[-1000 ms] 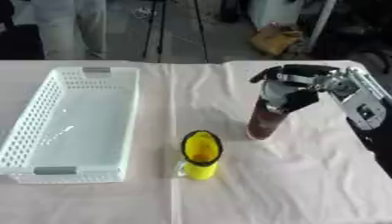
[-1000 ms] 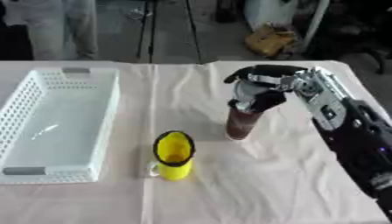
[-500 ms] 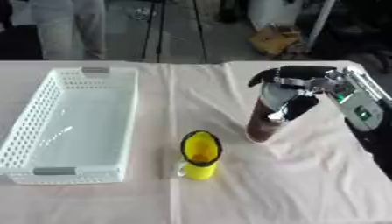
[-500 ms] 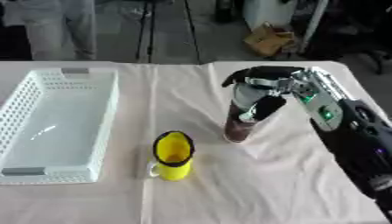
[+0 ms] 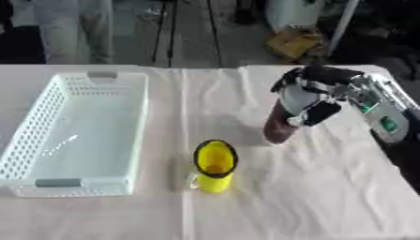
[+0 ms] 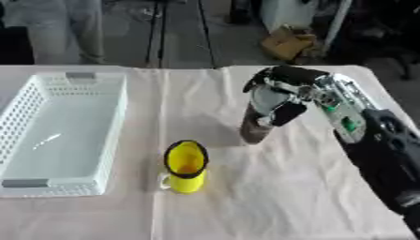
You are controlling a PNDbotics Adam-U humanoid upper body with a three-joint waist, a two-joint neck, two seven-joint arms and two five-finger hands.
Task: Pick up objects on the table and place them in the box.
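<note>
On the left side of the cloth-covered surface (image 5: 271,197) sits your white perforated plastic basket (image 5: 49,176), the box for this task, and its floor shows bare: nothing has gone in yet. So, as I judge it, you are at the very start, with the first pick only under way and every placement left to do.

Your right hand (image 5: 316,101) is wrapped around the upper part of the tall dark brown tumbler with a pale top (image 5: 279,129), its fingers (image 6: 287,111) curled against the side of it. The tumbler stands to the right of centre, well apart from the basket. Its base looks to be on the cloth or barely off it; the view is too soft for me to say which, so treat it as not clearly lifted.

Nearer to you, roughly mid-surface, stands the yellow mug with a dark rim (image 5: 215,165), upright, open mouth up, handle toward the basket side. It is untouched and apart from both the tumbler and the basket.

Count, then: one basket, one tumbler, one mug, so two objects to move and none delivered. Your left hand does not show in either view.
</note>
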